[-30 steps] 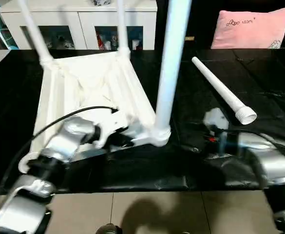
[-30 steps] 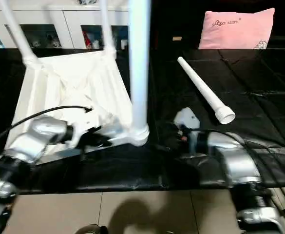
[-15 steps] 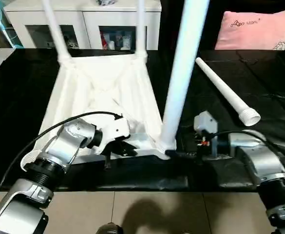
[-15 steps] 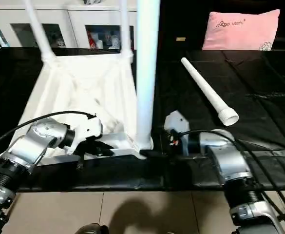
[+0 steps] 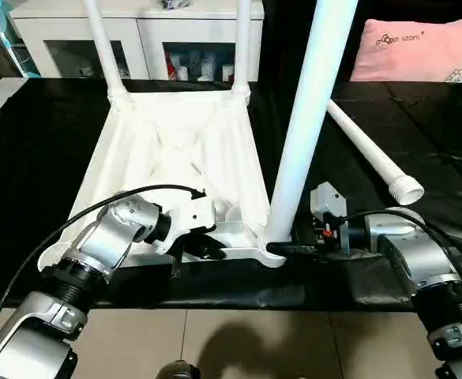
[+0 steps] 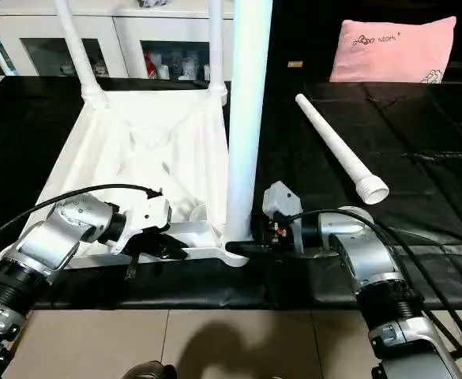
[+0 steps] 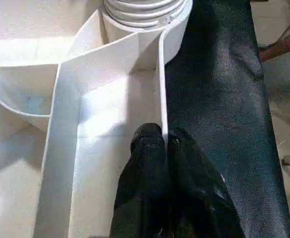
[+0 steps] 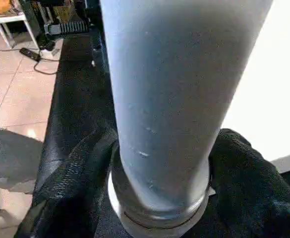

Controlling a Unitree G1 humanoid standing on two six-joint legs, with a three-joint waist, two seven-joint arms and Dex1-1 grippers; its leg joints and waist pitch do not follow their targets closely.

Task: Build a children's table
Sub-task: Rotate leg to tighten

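On black mat: tabletop (image 5: pixel 175 150) upside-down, ribbed | left jaws pinch its rim | right jaws straddle upright leg (image 5: pixel 306 118)

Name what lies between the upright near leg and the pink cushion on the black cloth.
The loose leg lies flat on the black cloth between the upright near leg and the pink cushion, as the right eye view shows.

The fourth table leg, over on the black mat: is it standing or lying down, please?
Lying down: the loose leg rests flat on the black mat, apart from the tabletop.
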